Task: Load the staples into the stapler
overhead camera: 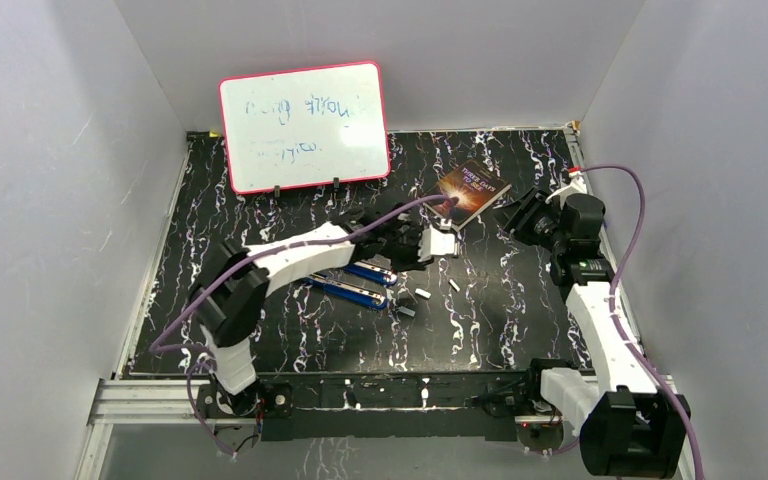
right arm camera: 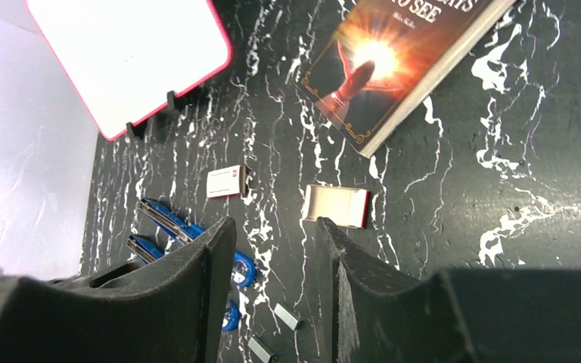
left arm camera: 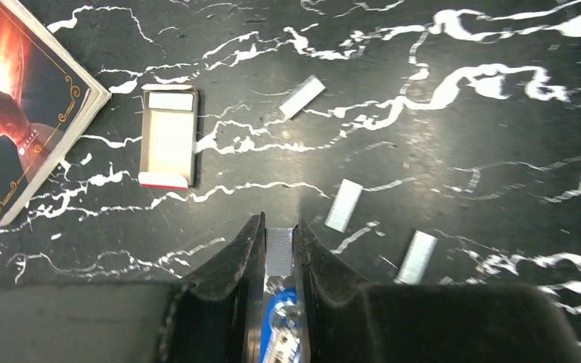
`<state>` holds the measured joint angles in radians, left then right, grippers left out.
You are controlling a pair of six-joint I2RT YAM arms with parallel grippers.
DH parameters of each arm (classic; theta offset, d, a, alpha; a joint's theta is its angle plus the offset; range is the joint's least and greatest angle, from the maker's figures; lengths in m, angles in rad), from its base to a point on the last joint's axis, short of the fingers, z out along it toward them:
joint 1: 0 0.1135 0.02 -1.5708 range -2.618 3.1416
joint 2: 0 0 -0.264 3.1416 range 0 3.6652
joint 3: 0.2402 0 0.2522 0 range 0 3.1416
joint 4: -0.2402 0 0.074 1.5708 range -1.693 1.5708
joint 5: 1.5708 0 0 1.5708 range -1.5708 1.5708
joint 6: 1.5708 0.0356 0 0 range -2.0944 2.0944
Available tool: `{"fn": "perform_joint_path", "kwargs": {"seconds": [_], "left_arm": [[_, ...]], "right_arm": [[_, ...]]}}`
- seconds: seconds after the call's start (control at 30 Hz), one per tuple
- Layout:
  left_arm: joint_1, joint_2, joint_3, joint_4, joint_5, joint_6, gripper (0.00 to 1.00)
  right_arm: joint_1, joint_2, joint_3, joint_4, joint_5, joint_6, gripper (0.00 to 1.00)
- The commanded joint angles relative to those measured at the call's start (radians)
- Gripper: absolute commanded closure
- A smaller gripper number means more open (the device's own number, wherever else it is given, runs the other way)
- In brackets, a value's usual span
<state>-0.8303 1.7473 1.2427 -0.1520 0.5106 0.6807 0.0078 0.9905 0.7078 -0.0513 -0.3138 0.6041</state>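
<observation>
Two black fingers (left arm camera: 246,261) of the left gripper (left arm camera: 278,234) fill the bottom of the left wrist view. They are nearly together and pinch a little grey staple strip (left arm camera: 278,253) between their tips. Right under the strip, in the thin gap at the bottom edge of the frame, a bit of the blue stapler (left arm camera: 280,336) peeks out. I cannot tell if the strip touches the stapler.

Some loose staple strips (left arm camera: 343,205) lie flat on the black table (left arm camera: 461,151). One is just right of the fingers. Another strip (left arm camera: 416,257) is lower right, and a third strip (left arm camera: 302,97) is up near the top middle. An open box tray (left arm camera: 168,136) lies in the upper left, just beside the corner of a book (left arm camera: 15,98).

From above, the left arm reaches to the middle of the frame. The stapler lies open as two long blue parts just lower left of its gripper. A whiteboard (overhead camera: 305,125) with a pink rim stands in the upper left.

In the right wrist view, the right gripper (right arm camera: 275,227) has its fingers partly open, with only table showing between them. A small white box (right arm camera: 225,181) with a red mark lies left of the tray there.
</observation>
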Motion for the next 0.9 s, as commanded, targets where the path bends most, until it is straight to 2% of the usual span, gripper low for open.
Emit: {"fn": "perform_joint_path", "kwargs": {"seconds": [0.0,0.13,0.57,0.67,0.87], "left_arm": [[-0.008,0.122,0.164,-0.155,-0.08,0.095,1.0],[-0.013,0.225,0.257,-0.236,-0.115,0.131,1.0],[-0.023,0.334,0.312,-0.329,-0.158,0.179,0.99],[-0.026,0.336,0.306,-0.333,-0.165,0.186,0.93],[-0.026,0.326,0.294,-0.334,-0.156,0.189,0.72]], "right_arm": [[-0.002,-0.056,0.025,0.025,-0.021,-0.014,0.48],[-0.002,-0.08,0.022,0.01,-0.013,-0.029,0.48],[-0.002,-0.08,0.025,-0.013,-0.026,-0.055,0.48],[-0.002,-0.087,0.022,-0.026,0.002,-0.063,0.47],[-0.002,-0.084,-0.007,-0.038,0.037,-0.08,0.44]]}}
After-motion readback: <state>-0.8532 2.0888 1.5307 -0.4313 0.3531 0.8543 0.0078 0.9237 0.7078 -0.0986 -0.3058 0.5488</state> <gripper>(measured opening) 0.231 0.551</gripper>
